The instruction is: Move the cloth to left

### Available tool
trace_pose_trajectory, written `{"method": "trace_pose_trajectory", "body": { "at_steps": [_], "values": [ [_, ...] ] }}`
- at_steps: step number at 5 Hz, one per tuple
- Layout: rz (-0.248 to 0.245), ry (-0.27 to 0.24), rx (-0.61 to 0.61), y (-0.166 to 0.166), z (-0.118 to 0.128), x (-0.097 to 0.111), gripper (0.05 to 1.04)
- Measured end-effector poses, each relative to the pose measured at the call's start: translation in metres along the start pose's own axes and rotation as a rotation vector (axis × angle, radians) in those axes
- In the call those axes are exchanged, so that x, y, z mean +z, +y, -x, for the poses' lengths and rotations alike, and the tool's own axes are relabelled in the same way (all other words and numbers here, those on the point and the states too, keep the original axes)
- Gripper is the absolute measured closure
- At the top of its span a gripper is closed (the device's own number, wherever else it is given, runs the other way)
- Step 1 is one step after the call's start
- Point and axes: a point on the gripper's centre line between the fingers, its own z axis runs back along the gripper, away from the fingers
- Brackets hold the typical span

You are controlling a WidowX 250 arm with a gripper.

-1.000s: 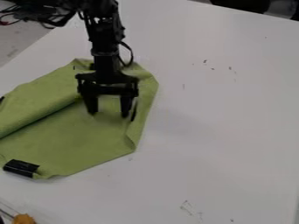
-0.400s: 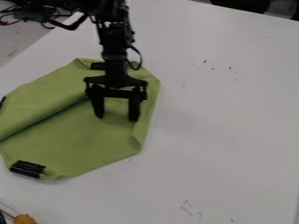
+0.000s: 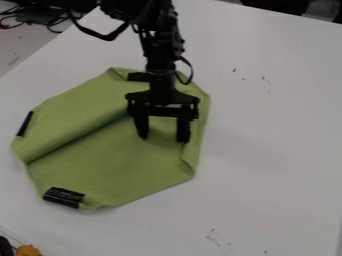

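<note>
White tabletop (image 3: 280, 150), dark specks (image 3: 264, 78) on it; orange lump (image 3: 27, 250) lower left; cables (image 3: 9, 26) upper left.

White table (image 3: 267, 150), small dark marks (image 3: 234, 70) on its far part and faint scuffs (image 3: 214, 237) on the near part. Green cloth (image 3: 113, 165) spread on the left half, long diagonal fold across it, black patches (image 3: 63, 196) at its left, near-left and far edges. Orange object (image 3: 28, 250) at the near-left corner, partly cut off, can't ID.
</note>
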Motion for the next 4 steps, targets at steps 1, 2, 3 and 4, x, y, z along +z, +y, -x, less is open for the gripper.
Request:
{"method": "trace_pose_trajectory", "body": {
  "at_steps": [1, 2, 3, 4],
  "values": [
    [0.008, -0.003, -0.051, -0.031, -0.005, -0.003, 0.08],
    [0.03, -0.002, -0.073, -0.053, -0.012, -0.007, 0.081],
    [0.036, 0.003, -0.094, -0.076, -0.01, -0.01, 0.081],
    [0.053, 0.009, -0.089, -0.085, -0.006, -0.01, 0.081]
  ]
}}
